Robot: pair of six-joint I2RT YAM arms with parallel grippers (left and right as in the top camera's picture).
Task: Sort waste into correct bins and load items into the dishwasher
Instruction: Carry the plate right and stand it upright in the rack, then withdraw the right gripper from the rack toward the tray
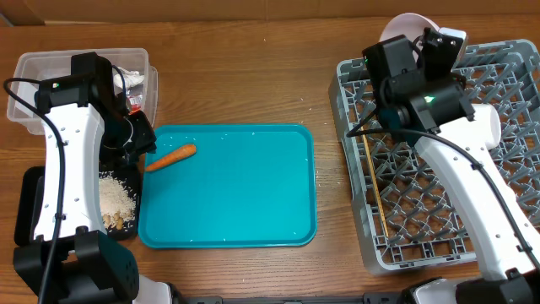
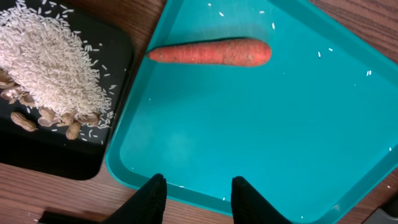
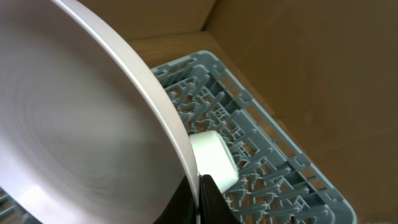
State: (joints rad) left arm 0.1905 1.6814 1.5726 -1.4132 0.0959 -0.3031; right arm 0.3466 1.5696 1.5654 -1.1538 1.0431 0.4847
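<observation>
**Plate [image 3: 81, 124] held on edge at the far side of the dish rack [image 1: 405, 228]**

On the bench [image 1: 253, 76], the grey dish rack fills the right side and the teal tray [image 1: 236, 194] lies in the middle.

The plate hangs tilted on edge over the rack's far left corner, with the right claw [image 3: 196, 186] clamped on its rim. Whether its lower edge touches the pegs cannot be told. It is probably stiff, glazed and breakable, and fairly heavy for a rim pinch, so it could swing or slip. It should be lowered slowly between two peg rows.

The clear tub [image 1: 51, 63] sits at the far left. The black tray [image 2: 118, 56], nearer on the left, holds rice [image 2: 50, 62].

The carrot [image 2: 211, 52] lies on the teal tray's left side, just beside the black tray. The left claw [image 2: 198, 193] hovers over the tray's edge, fingers apart and empty. The carrot looks firm, light and likely to roll, so it is best gripped across its thick middle.

A cup [image 3: 214, 155] and the chopsticks [image 1: 376, 190] are already in the rack.
</observation>
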